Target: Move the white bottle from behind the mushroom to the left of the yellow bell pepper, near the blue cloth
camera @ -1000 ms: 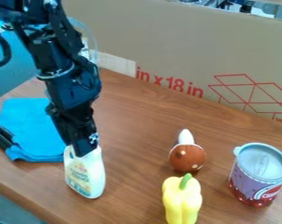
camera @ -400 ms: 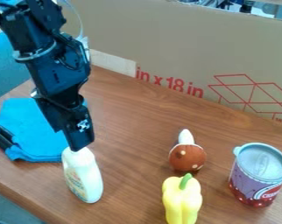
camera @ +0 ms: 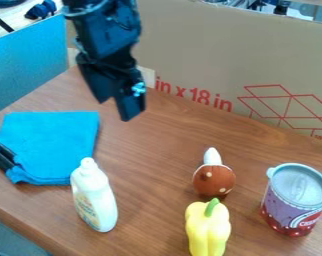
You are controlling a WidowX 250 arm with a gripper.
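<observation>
Nearest, at the lower edge of the view, a yellow bell pepper (camera: 208, 231) with green stem. To its left, standing upright on the wooden table (camera: 153, 150), a white plastic bottle (camera: 97, 202): smooth, with rounded shoulders, narrow neck, small white cap, and on the side a pale label of yellow and blue-green tones. At right, a purple and red can (camera: 294, 205) with silvery top. Between, a little farther, a brown toy mushroom (camera: 214, 180), white stem upward. Behind the bottle, a blue cloth (camera: 53, 145). Farther, above the table, the black gripper (camera: 115, 111), holding nothing, fingers apart. At back, a cardboard sheet (camera: 210, 55).
</observation>
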